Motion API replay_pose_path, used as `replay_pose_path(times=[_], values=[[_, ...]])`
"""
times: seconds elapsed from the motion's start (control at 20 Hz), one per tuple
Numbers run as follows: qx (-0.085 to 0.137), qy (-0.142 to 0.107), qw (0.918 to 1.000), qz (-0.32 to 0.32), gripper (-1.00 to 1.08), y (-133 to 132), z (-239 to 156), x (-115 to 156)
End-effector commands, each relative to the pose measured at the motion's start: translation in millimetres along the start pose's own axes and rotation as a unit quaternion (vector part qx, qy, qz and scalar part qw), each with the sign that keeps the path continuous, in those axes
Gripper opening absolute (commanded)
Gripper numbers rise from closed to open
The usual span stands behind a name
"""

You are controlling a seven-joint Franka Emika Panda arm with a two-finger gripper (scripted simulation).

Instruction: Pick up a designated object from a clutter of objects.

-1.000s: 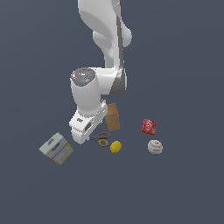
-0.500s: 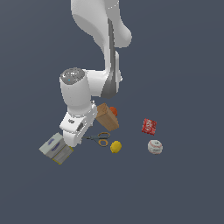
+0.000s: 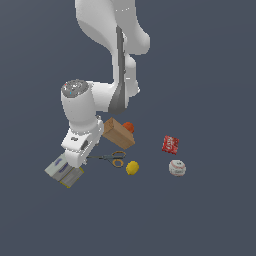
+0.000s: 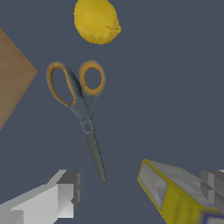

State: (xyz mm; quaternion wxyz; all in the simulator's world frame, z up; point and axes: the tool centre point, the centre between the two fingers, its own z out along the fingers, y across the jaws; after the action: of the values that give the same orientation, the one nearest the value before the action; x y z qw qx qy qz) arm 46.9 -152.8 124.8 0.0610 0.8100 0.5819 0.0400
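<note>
Tan-orange loop handles and dark grey blades: scissors flat on the ground, lower centre-left of the exterior view, blade tips toward the gripper, handles toward the yellow lemon just beside. Jaws spread apart, nothing between them; in the wrist view the scissors lie ahead of the two fingers, untouched. Grey-and-yellow box right under the gripper at lower left. Brown cardboard box just above the scissors, orange ball touching its far side. Red packet and white baseball well apart, right of centre.
</note>
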Motion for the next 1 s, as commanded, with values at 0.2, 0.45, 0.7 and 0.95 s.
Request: replay_pose_path(times=[0.2,0.45,0.7,0.95], values=[[0.002,0.002,1.0,-0.001,1.0,-2.3,3.5,1.9],[0.017,0.002,0.9998,-0.006,1.0,-15.6,26.1,7.5],[0.044,0.004,0.9989,-0.015,1.0,-40.9,66.1,17.5],[0.066,0.005,0.9975,-0.022,1.0,-63.4,98.2,25.5]])
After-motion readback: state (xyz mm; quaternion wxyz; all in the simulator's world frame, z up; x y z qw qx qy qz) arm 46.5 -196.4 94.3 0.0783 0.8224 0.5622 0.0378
